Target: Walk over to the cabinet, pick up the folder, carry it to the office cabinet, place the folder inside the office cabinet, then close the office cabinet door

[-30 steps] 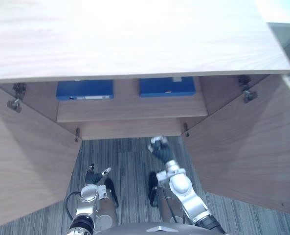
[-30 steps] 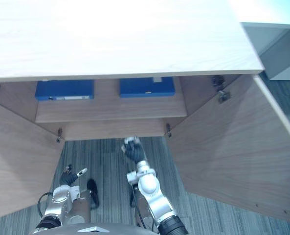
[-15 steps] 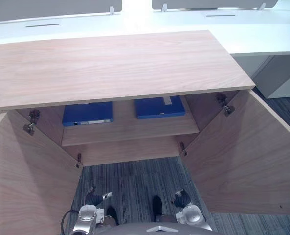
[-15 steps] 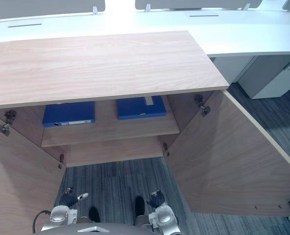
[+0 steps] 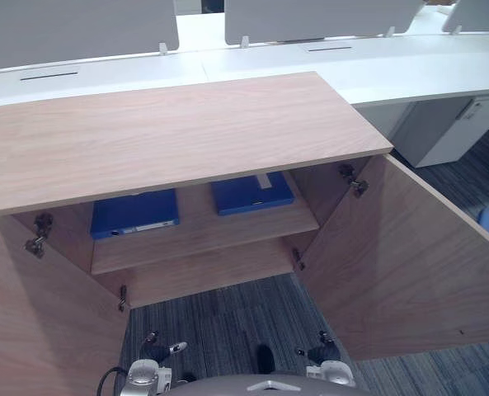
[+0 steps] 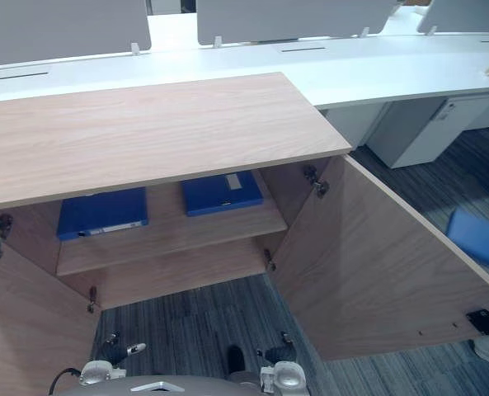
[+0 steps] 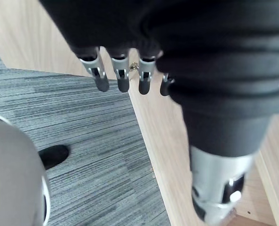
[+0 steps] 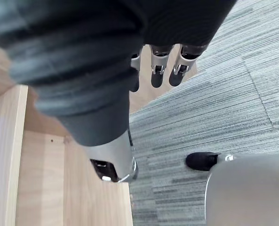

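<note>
Our left hand and right hand hang low, fingers loose and empty. The right arm has dropped back from the shelf, so we judge the placing done and the open right door next. The folder lies flat, ahead of and above the right fingers, near edge toward us. Its length seems to run sideways under the top.

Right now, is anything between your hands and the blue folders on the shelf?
Nothing visible. The cabinet doors stand open; the blue folders lie flat on the shelf. The left hand and right hand hang low, open, in front.
</note>
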Available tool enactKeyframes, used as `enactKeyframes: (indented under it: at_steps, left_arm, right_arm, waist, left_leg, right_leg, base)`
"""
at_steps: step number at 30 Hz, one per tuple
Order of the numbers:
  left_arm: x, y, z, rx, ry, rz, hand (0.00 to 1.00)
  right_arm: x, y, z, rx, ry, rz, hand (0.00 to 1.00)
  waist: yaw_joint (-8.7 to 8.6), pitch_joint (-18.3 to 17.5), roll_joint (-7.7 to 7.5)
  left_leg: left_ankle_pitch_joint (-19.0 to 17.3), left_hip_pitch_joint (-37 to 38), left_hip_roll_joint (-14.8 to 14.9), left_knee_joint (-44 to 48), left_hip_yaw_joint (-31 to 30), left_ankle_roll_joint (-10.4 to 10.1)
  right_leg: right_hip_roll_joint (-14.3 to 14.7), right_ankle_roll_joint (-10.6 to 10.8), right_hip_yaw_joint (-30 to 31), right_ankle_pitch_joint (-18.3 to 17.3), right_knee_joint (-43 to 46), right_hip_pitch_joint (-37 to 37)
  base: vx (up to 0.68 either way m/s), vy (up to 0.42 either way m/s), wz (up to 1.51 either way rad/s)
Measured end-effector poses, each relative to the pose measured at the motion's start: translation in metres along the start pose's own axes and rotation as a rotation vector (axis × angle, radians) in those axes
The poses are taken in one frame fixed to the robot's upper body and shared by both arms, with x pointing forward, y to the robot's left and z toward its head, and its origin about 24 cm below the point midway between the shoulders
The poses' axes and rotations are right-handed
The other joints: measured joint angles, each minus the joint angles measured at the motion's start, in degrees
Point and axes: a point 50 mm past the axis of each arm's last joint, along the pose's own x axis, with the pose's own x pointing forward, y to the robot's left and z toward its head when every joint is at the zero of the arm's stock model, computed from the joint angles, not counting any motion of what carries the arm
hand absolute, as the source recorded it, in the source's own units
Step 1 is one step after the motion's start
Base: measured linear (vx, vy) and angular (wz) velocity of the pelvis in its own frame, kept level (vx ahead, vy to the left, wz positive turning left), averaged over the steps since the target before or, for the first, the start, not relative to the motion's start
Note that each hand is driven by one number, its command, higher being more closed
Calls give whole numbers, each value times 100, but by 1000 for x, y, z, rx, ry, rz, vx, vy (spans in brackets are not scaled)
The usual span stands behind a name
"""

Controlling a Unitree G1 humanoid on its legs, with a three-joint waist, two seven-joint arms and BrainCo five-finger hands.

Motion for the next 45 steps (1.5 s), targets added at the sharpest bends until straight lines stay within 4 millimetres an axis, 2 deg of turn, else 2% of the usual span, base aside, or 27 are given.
enactKeyframes:
  at_steps: [4, 9, 10, 12, 14, 17, 21, 27, 30, 33, 37, 45]
  left_arm:
    - [-1, 1, -5, -4, 22, 2, 0]
    - [-1, -2, -3, -28, 20, 1, 0]
    - [-1, -4, -2, -57, 18, 5, 0]
    - [-1, -5, 0, -71, 14, 6, 0]
    - [-1, -6, 4, -112, 5, 12, 0]
    - [-1, -10, 8, -157, -8, 9, 0]
    - [-3, -22, 8, -202, 1, -27, 0]
    - [-5, -31, 11, -205, -5, -66, 0]
    - [-5, -34, 12, -188, -14, -79, 0]
    - [-6, -36, 11, -173, -19, -90, 0]
    - [-8, -39, 8, -147, -21, -122, 0]
    - [-11, -47, 4, -89, -27, -172, 0]
  right_arm:
    - [-6, -19, 2, 109, -45, -73, 0]
    - [-16, -62, 7, 306, -113, -241, 0]
    - [-19, -79, 14, 381, -157, -312, 0]
    - [-21, -90, 18, 426, -186, -358, 0]
    - [-26, -109, 34, 510, -274, -416, 0]
    - [-33, -129, 58, 562, -402, -470, 0]
    - [-36, -152, 108, 625, -600, -495, 0]
    - [-40, -172, 156, 690, -774, -468, 0]
    - [-45, -184, 177, 696, -847, -457, 0]
    - [-49, -191, 192, 686, -901, -424, 0]
    - [-49, -187, 215, 624, -951, -338, 0]
    - [-42, -169, 245, 415, -960, -198, 0]
  waist:
    - [-178, -24, 12]
    - [-429, -72, 92]
    - [-495, -89, 130]
    - [-543, -94, 154]
    - [-620, -119, 219]
    - [-687, -100, 294]
    - [-739, -27, 462]
    - [-769, 104, 645]
    - [-799, 159, 762]
    - [-804, 187, 809]
    - [-814, 225, 833]
    - [-742, 306, 880]
  left_leg:
    - [-152, 116, 19, 29, 440, -10]
    - [-419, 282, 137, 241, 959, -11]
    - [-482, 356, 174, 258, 1128, -28]
    - [-522, 391, 202, 281, 1220, -38]
    - [-589, 410, 268, 341, 1407, -58]
    - [-613, 414, 310, 354, 1601, -83]
    - [-678, 528, 366, 357, 1994, -173]
    - [-689, 570, 404, 307, 2319, -191]
    - [-690, 531, 402, 293, 2353, -193]
    - [-690, 527, 401, 273, 2357, -193]
    - [-690, 451, 374, 281, 2411, -193]
    - [-687, 319, 373, 314, 2460, -197]
  right_leg:
    - [94, -1, 428, 44, 3, -106]
    - [252, -40, 896, 44, 5, -127]
    - [296, -70, 1030, 27, 17, -130]
    - [341, -99, 1068, 5, 52, -143]
    - [406, -182, 1200, -64, 140, -224]
    - [508, -145, 1346, -129, 356, -403]
    - [681, -161, 1693, -151, 434, -518]
    - [851, -119, 1985, -119, 449, -652]
    - [859, -99, 2013, -104, 444, -704]
    - [859, -90, 2015, -96, 426, -707]
    - [848, -58, 2096, -47, 411, -797]
    - [837, -51, 2141, 56, 324, -906]
  base:
    - [30, 14, -63]
    - [24, -8, -58]
    - [6, -18, -49]
    - [0, -24, -38]
    - [-4, -43, -37]
    - [-3, -46, -33]
    - [-9, -49, -46]
    - [-4, -76, -30]
    - [2, -70, -9]
    - [-10, -68, -1]
    - [-26, -67, -7]
    - [-16, -75, -4]
